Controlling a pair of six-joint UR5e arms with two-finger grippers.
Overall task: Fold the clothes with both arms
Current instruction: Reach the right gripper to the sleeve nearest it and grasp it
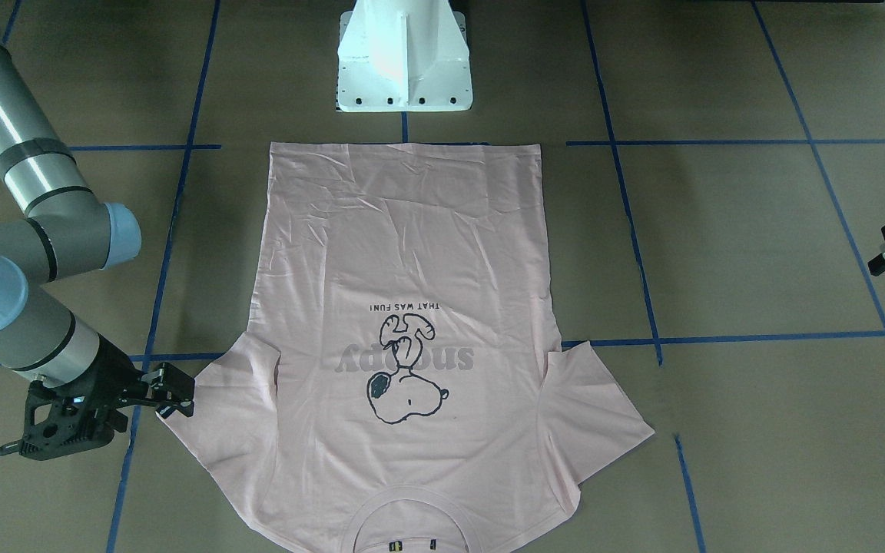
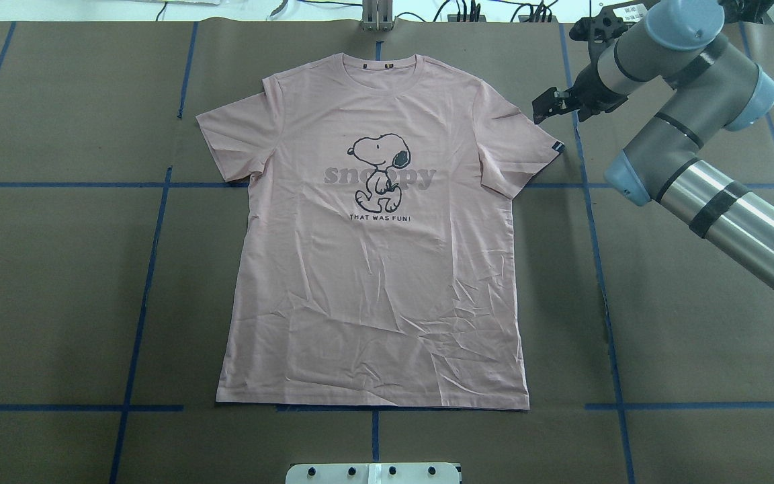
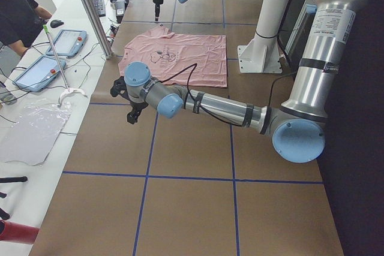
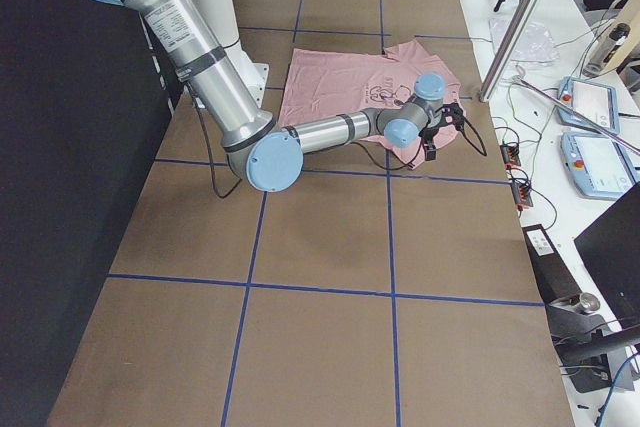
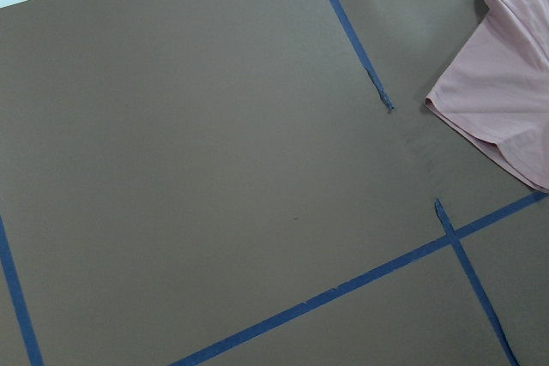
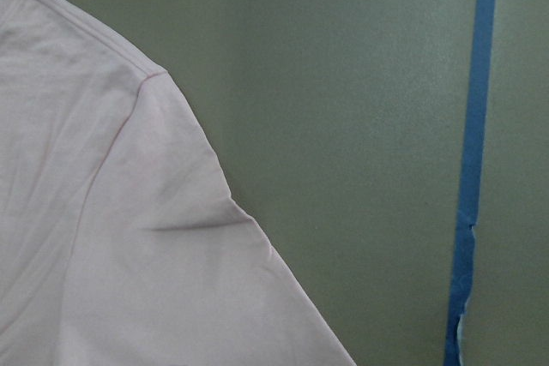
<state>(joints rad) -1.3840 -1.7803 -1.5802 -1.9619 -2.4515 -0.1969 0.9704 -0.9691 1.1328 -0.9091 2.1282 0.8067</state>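
Note:
The pale pink T-shirt (image 2: 373,269) lies flat and face up on the brown table, collar at the far edge in the overhead view, hem towards the robot's base. My right gripper (image 2: 540,107) hovers just off the outer edge of the shirt's right-hand sleeve (image 2: 518,144). In the front-facing view it (image 1: 181,393) stands open, nothing between its fingers. The right wrist view shows that sleeve (image 6: 103,237), part of the shirt's body and taped table. My left gripper (image 1: 884,257) is well away from the shirt, cut by the frame edge; I cannot tell whether it is open or closed. The left wrist view catches the other sleeve (image 5: 506,92).
The white pedestal base (image 1: 404,69) stands just behind the shirt's hem. Blue tape lines (image 2: 145,269) grid the brown tabletop. Beyond the far edge runs a white bench with tablets (image 3: 36,70), and a person (image 3: 18,10) sits there.

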